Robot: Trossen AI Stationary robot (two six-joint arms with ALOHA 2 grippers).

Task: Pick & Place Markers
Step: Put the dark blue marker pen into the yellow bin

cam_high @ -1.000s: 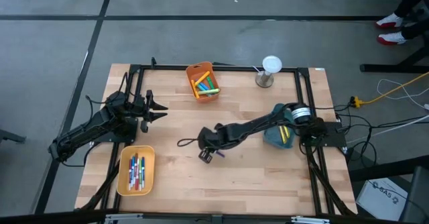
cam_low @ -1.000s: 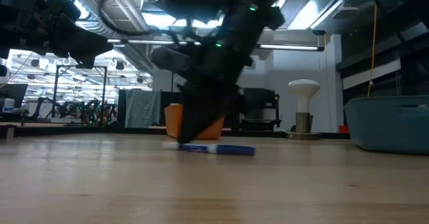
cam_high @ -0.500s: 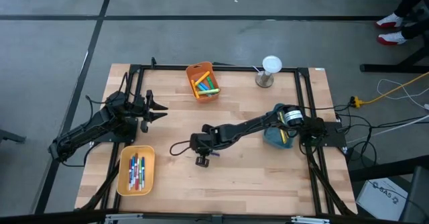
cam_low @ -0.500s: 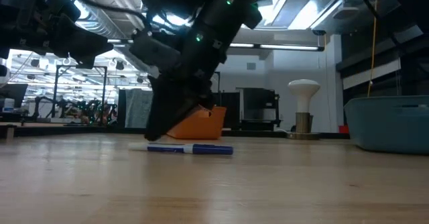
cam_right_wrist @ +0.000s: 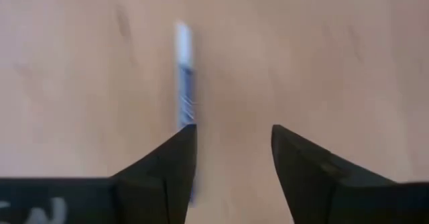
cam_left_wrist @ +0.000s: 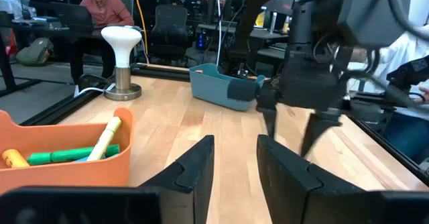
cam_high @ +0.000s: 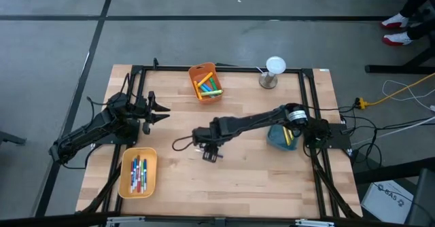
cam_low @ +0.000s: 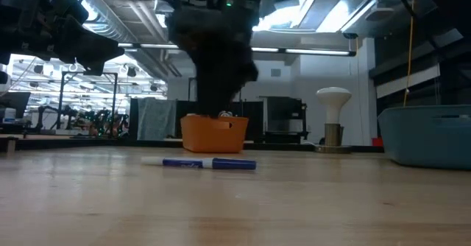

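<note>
high view: a loose blue marker, an open right hand, and three bins to choose from

high view first, going left to right. your left hand [cam_high: 160, 111] hangs over the table's [cam_high: 258, 179] left side, near the rear, parked; its fingers [cam_left_wrist: 194, 174] stand a narrow gap apart and grip nothing. in front of it the yellow bin [cam_high: 138, 173] already holds several markers lying side by side.

at mid-table your right hand [cam_high: 209, 152] is spread open and empty, poised above the wood. the blue marker [cam_low: 208, 163] lies flat on the table just under it. in the right wrist view the marker [cam_right_wrist: 184, 83] runs alongside one finger [cam_right_wrist: 175, 163] rather than between the pair, so if you close from here i'd expect the jaws to miss it or nudge it. being round, it would likely roll away. centre it in the gap before you descend.

further back, the orange bin [cam_high: 205, 82] carries more markers, and the lamp [cam_high: 274, 67] stands to its right. the teal bin [cam_high: 280, 137] on the right sits under your right arm and holds a yellow marker [cam_high: 289, 134]. a low swing of that arm could clip its rim and shove it.

which bin this blue one belongs in i can't tell from here, so a wrong drop is a risk too.
</note>
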